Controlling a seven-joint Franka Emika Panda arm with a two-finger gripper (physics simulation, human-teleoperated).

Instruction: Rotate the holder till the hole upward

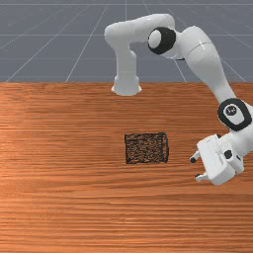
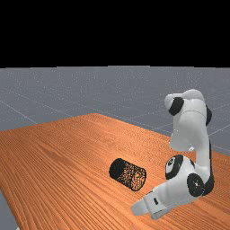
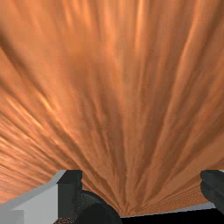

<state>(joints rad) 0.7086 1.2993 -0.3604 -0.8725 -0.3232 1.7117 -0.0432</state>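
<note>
My gripper (image 1: pixel 196 168) is low over the front view's right part of the table, tilted, its two fingers apart and pointing toward the holder. The black mesh holder (image 1: pixel 146 148) lies on its side, a gap away from the fingertips; which end has the hole I cannot tell. In the far view the gripper's hand (image 2: pixel 150 206) is just beyond the holder's right end, and the holder (image 2: pixel 128 174) lies tipped over. In the wrist view nothing is held in the gripper (image 3: pixel 141 186); a dark rounded part of the holder (image 3: pixel 99 211) appears beside one finger.
The wooden table (image 1: pixel 64 163) extends around the holder. The arm's base (image 1: pixel 126 84) stands at the table's back edge in the front view, and the arm arches over to that view's right side.
</note>
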